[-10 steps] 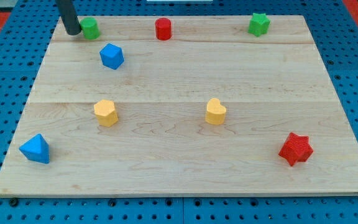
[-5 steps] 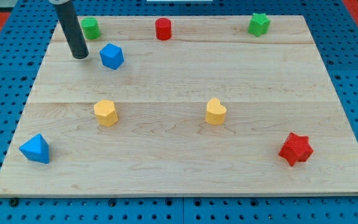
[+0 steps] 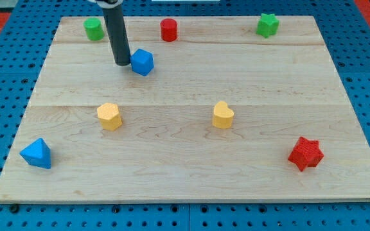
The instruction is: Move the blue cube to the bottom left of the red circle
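The blue cube (image 3: 142,62) lies on the wooden board (image 3: 191,173) in its upper left part, below and to the left of the red circle (image 3: 168,30), which stands near the board's top edge. My tip (image 3: 121,62) rests on the board right against the cube's left side. The dark rod rises from it toward the view's top.
A green block (image 3: 94,29) sits at the top left and a green star (image 3: 268,25) at the top right. A yellow hexagon block (image 3: 109,116) and a yellow heart (image 3: 223,115) lie mid-board. A blue pyramid-like block (image 3: 36,153) is at the bottom left, a red star (image 3: 306,153) at the bottom right.
My tip moved from beside the green block down and to the right, reached the blue cube's left side and pushed it rightward, closer to the red circle.
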{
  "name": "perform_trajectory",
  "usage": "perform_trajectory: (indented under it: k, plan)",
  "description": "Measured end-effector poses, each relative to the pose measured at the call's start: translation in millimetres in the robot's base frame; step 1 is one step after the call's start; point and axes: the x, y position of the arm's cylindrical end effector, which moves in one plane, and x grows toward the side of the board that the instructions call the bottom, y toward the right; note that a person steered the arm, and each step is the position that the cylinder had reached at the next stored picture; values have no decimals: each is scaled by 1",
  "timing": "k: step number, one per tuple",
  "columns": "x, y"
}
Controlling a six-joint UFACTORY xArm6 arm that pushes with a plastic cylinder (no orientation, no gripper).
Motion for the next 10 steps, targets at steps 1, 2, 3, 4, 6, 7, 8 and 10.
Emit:
perform_trajectory:
  k: [1, 2, 3, 4, 6, 7, 8, 10]
  plan:
    - [0, 26]
    - [4, 49]
    - [31, 45]
    - [36, 81]
    - [-2, 79]
    - [-3, 92]
    - [-10, 92]
    - [-7, 112]
